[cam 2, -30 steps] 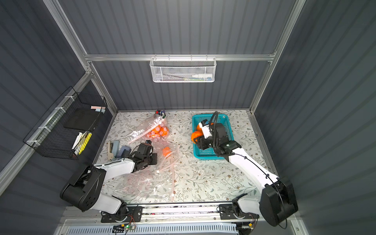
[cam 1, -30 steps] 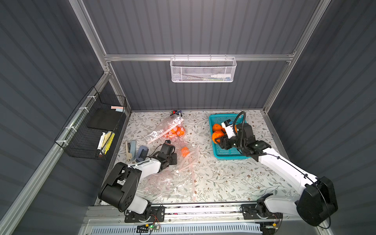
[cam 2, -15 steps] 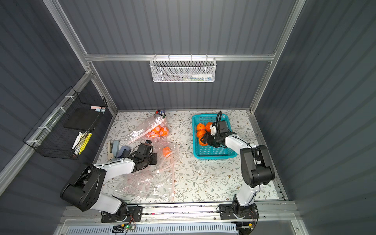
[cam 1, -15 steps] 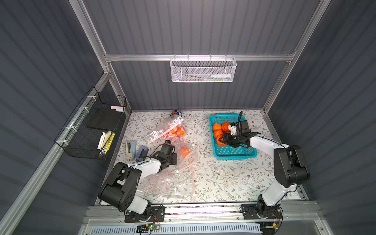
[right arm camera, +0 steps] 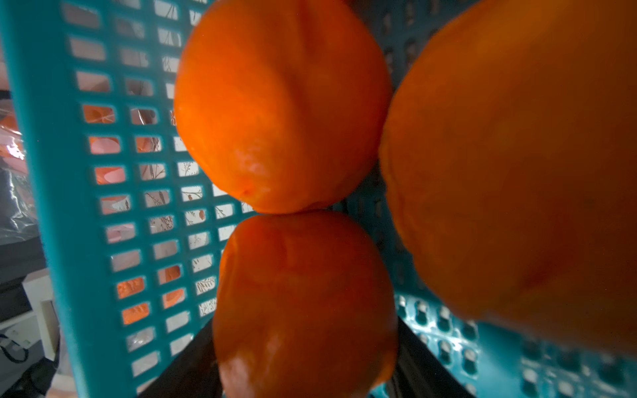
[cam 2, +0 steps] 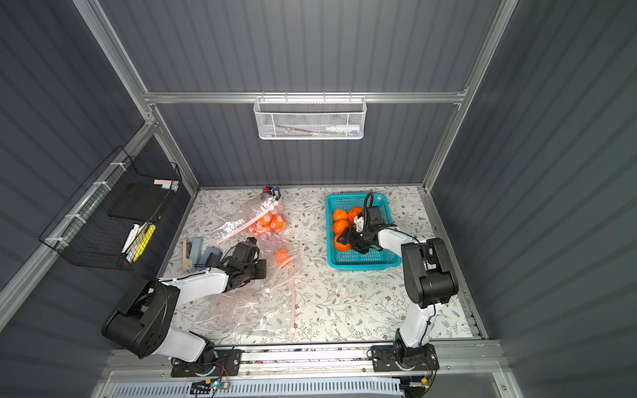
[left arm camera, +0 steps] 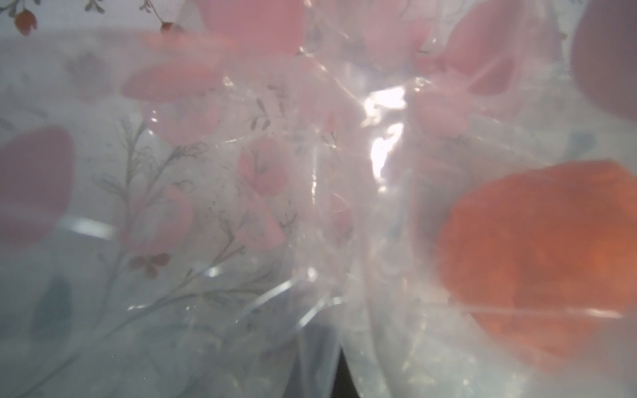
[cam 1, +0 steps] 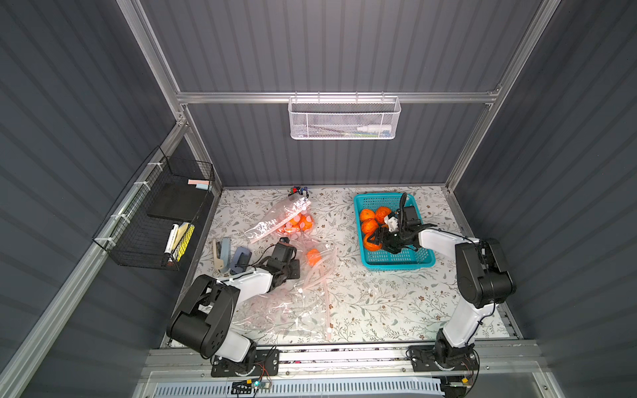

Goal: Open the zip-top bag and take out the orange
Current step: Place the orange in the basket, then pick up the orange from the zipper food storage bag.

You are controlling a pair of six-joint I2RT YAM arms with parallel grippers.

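Several glossy oranges [cam 1: 369,225] in latticed basket [cam 1: 400,266] — right gripper's [cam 1: 377,241] hold unclear, left gripper [cam 1: 293,271] pinches crinkly bag [cam 1: 317,277].

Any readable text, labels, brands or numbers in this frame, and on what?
None readable.
White tube in the white mesh basket: any print too small to read.
Markers in the black wire basket: any print too small to read.

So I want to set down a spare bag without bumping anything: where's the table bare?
Bare cloth lies on the near side of the teal basket, between the loose zip-top bags and the right arm. A narrower strip runs between the bagged oranges and the basket. The left side is crowded: bags, small tools, left arm.
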